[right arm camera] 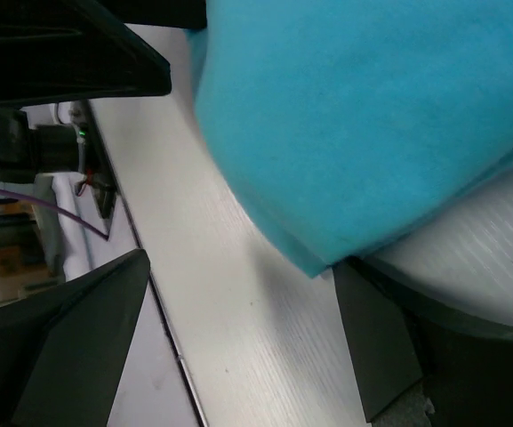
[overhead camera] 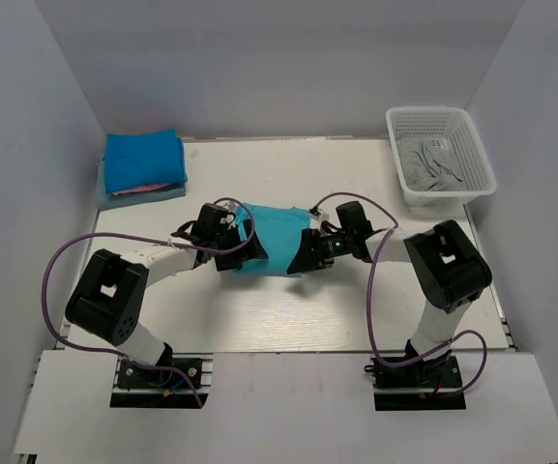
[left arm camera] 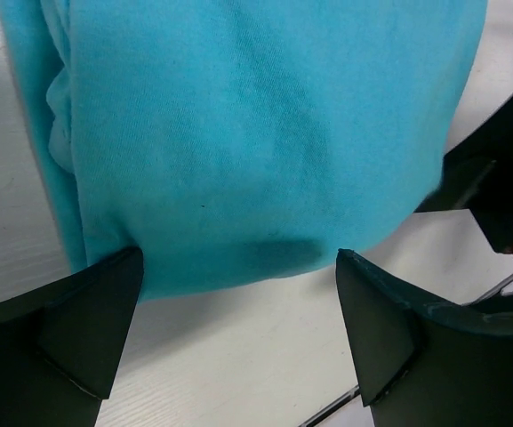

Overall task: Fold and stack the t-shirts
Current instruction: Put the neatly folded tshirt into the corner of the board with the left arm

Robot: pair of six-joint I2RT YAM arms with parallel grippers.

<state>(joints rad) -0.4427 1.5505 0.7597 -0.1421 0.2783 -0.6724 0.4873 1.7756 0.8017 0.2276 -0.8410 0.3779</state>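
Mid-surface (overhead camera: 288, 319), between the arms: folded turquoise t-shirt (overhead camera: 274, 237), lying flat, nearly square, slightly skewed. Long axis hard to call, neck hidden. Left tool (overhead camera: 232, 242) and right tool (overhead camera: 313, 253) spread wide, gripping nothing, low at opposite edges — likely placed to pinch both sides and carry toward the folded stack (overhead camera: 143, 164) far left.
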